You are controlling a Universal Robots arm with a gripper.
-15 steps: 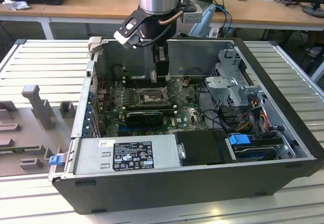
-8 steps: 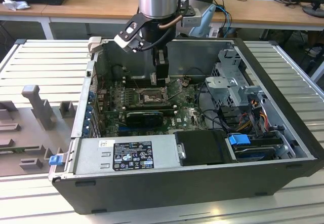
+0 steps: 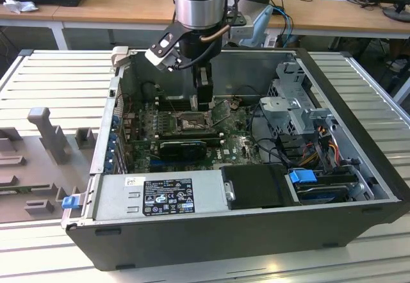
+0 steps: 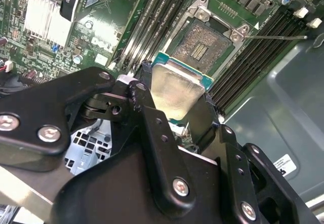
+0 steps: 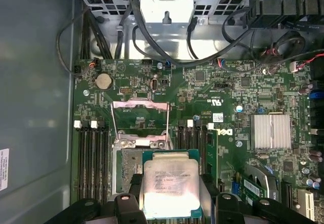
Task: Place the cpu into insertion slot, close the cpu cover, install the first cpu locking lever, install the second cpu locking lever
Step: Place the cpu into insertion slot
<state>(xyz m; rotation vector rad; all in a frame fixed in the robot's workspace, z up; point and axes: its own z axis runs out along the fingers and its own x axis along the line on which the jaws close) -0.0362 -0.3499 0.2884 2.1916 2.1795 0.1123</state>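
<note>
While gripped by its opposite edges between the two black fingers (image 5: 126, 206) of the gripper (image 5: 174, 203), which are spread wide around it, the cpu (image 5: 169, 183) hangs inside the open computer case (image 3: 359, 225), close above the insertion slot (image 4: 205, 41) but not seated. In the first wrist view part of the slot's contact field shows bare beside the chip. The cpu cover (image 5: 140, 122) is swung open, clear of the slot. A thin lever (image 4: 276, 37) lies out across the memory slots (image 5: 91, 153). Hazards, as judged:

- The chip appears offset from the slot and somewhat tilted in the second wrist view, so lowering it this way could land a corner on the metal rim or bend contacts.
- The hold is on thin edges only, so a slip could drop the chip onto the motherboard (image 5: 212, 92).
- The fingers flank the chip closely and could strike the slot's frame.
</note>
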